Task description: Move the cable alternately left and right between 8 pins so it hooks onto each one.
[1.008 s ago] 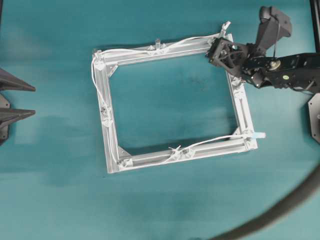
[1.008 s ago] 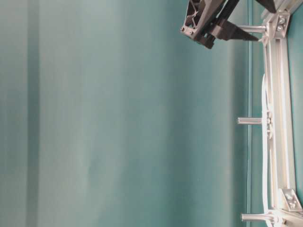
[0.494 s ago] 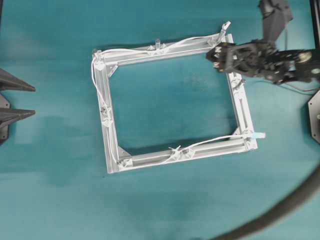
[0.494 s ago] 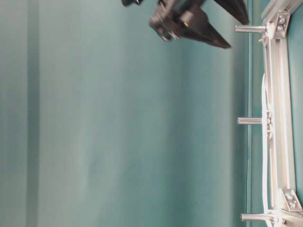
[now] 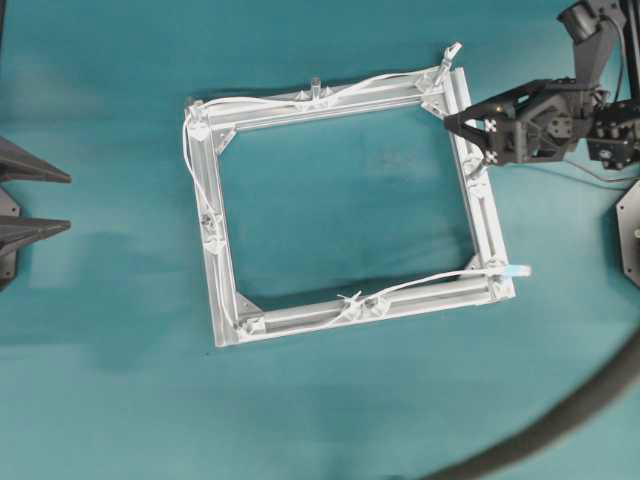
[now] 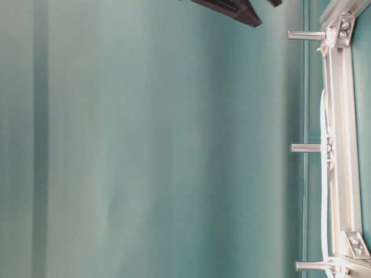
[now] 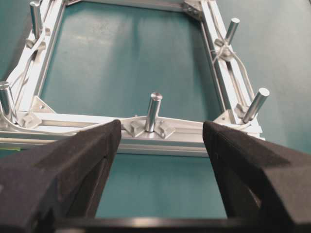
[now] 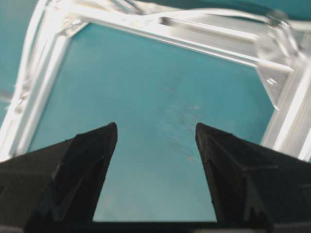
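The square silver frame (image 5: 225, 270) lies mid-table with short upright pins (image 5: 315, 86) round it. The thin white cable (image 5: 425, 281) runs along the top rail, down the left side and along the bottom rail; its pale plug (image 5: 516, 270) sticks out at the lower right corner. My right gripper (image 5: 462, 138) hovers open over the frame's right rail, holding nothing. My left gripper (image 5: 70, 202) stands open at the left table edge, apart from the frame. In the left wrist view that gripper (image 7: 160, 132) faces a pin (image 7: 154, 111); the cable (image 7: 234, 63) loops past a pin on the right rail.
A thick dark hose (image 5: 560, 415) curves across the lower right corner of the overhead view. The table-level view shows three pins (image 6: 305, 148) on one rail (image 6: 343, 145), with a dark fingertip (image 6: 232, 7) of the right gripper at the top edge. The teal mat (image 5: 340, 200) fills the frame's inside.
My right gripper has pulled back to the right from the frame's top right corner and risen away from the pin there. The left gripper and the cable have not moved.
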